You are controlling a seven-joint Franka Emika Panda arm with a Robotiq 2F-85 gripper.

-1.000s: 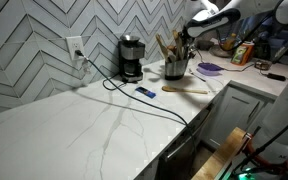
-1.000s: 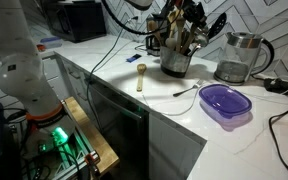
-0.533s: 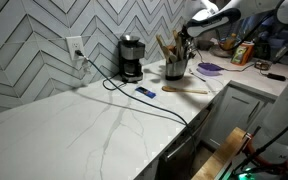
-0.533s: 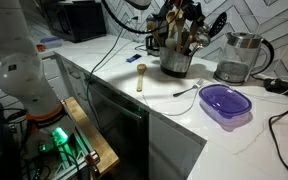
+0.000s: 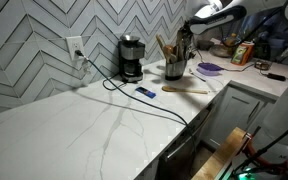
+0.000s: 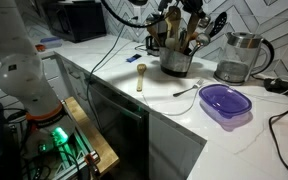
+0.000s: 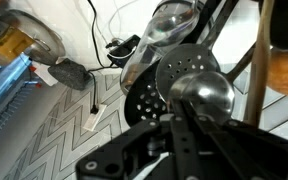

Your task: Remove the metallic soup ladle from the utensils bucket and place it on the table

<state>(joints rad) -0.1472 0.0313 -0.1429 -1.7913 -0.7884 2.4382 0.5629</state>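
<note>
Reading an exterior view from left to right, you see a wall outlet (image 5: pixel 74 47) on the herringbone tile, a black coffee maker (image 5: pixel 131 58), and then the utensils bucket (image 5: pixel 175 69) standing on the table (image 5: pixel 94 125) with wooden handles rising from it. Your gripper (image 5: pixel 185 42) hangs directly above the bucket, among the utensil tops. A wooden spoon (image 5: pixel 185 90) lies flat on the table just in front of the bucket, and a purple bowl (image 5: pixel 210 69) sits farther right. At this scale you cannot separate the ladle from the other utensils in the first exterior view. In the wrist view, the metallic soup ladle (image 7: pixel 204 95) fills the centre. Its round, shiny bowl faces the camera, and a perforated metal utensil (image 7: pixel 187 64) sits just behind it. The ladle's thin handle runs up and right, away from the dark gripper body, and the jaws appear to be clamped on the bowl. The ladle is therefore in your grasp above the bucket, not on the table.
</note>
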